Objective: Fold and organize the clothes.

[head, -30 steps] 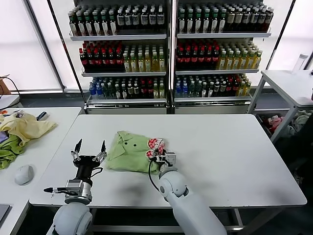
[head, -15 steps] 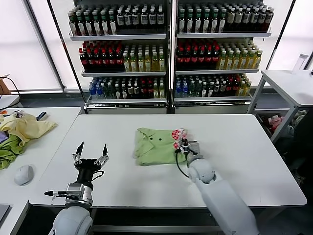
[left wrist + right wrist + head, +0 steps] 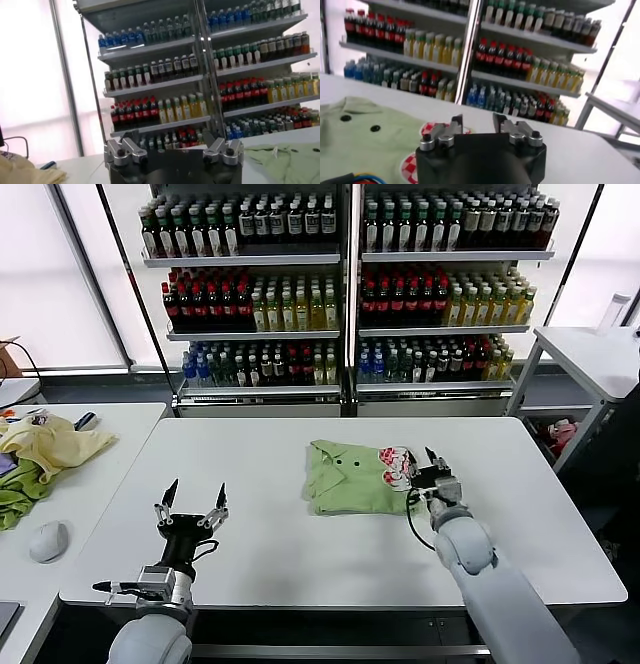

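The light green shirt [image 3: 350, 477] lies folded on the white table [image 3: 250, 454], right of centre, collar to the left, with its pink, red and white print [image 3: 396, 463] at its right edge. My right gripper [image 3: 420, 461] is low over the table at that edge, next to the print. In the right wrist view the right gripper [image 3: 477, 122] is open with bare table between its fingers, and the shirt [image 3: 365, 140] lies beside it. My left gripper [image 3: 196, 487] is open and empty, fingers pointing forward, at the table's front left. From the left wrist view the left gripper [image 3: 172, 145] sees the shirt [image 3: 290, 157] far off.
A pale yellow cloth [image 3: 50, 442], a darker green cloth [image 3: 20, 489] and a mouse [image 3: 48, 540] lie on the left side table. Shelves of bottles [image 3: 340, 284] stand behind the table. Another white table [image 3: 590, 354] stands at the right.
My right gripper has carried the folded shirt to the right across the table, from left of centre to right of centre. Its fingers now stand apart beside the print. The left gripper shifted slightly.
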